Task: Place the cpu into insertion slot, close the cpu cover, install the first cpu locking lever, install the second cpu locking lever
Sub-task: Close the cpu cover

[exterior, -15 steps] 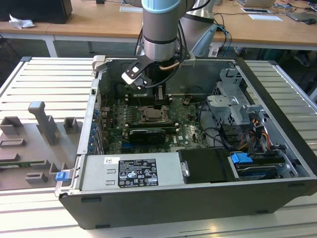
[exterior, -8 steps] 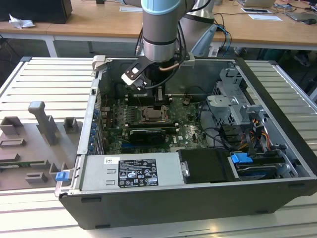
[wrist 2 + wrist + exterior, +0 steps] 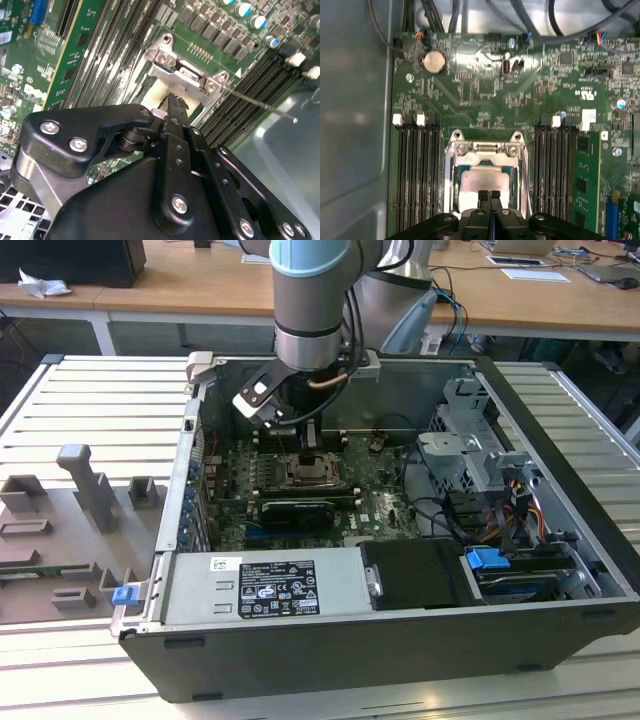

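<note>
Chip: the chip (image 3: pixel 485 176) lies flat in the socket (image 3: pixel 295 481), right under the pincer's tips, with its pale metal top showing just beyond them in both wrist views.
Handling of the chip: I judge it light, thin and stiff, with a smooth top that would slip. Its underside contacts would be easily hurt. It is best taken by two opposite edges and kept level, never pressed at one corner.
Cover: the cover (image 3: pixel 455 180) is a silvery frame that runs around the chip on both sides of the pincer. I cannot tell whether it is fully down.
Handling of the cover: it is probably thin, stiff sheet metal on a hinge, best pushed at its free edge rather than gripped.
Lever: a thin wire lever (image 3: pixel 260 104) runs out from the socket's corner, away from the pincer, and looks free rather than hooked down.
Pincer: the pincer (image 3: pixel 489 195) has its two fingers (image 3: pixel 176 106) pressed together with nothing seen between them. The tips sit at or just above the chip, and contact cannot be told.
Arm: the arm (image 3: pixel 310 300) comes down nearly upright into the open case (image 3: pixel 300 660), its wrist over the board (image 3: pixel 485 85) and its fingers pointing straight down at the socket.
Around: long black memory slots (image 3: pixel 417 170) flank the pincer on both sides. A round battery (image 3: pixel 433 61) lies farther out on the board, and a grey tray (image 3: pixel 60 530) sits outside the case.
</note>
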{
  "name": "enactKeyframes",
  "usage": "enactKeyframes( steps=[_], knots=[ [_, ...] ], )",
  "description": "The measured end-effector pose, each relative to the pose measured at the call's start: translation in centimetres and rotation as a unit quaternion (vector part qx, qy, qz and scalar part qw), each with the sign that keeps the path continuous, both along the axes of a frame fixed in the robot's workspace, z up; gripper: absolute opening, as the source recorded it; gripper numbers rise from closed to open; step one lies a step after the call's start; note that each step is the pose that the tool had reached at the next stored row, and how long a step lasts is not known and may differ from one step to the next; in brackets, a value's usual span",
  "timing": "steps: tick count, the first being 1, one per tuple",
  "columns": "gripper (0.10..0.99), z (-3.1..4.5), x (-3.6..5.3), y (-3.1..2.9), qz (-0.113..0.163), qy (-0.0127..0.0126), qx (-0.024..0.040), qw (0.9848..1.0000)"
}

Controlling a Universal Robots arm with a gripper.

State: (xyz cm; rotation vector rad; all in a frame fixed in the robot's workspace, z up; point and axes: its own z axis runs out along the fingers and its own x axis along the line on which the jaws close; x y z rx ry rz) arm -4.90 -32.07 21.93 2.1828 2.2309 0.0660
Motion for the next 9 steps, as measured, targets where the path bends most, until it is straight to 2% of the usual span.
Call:
enactKeyframes(
  steps=[3, 7, 9],
  knots=[
    [0.106, -0.22, -0.38, 0.01, 0.001, -0.0001, 0.0001, 1.0],
    [0.106, -1.05, -0.5, 0.01, 0.002, 0.0, 0.0, 1.0],
    [0.106, -1.2, -0.51, 0.0, 0.003, -0.0011, -0.0003, 1.0]
  ],
)
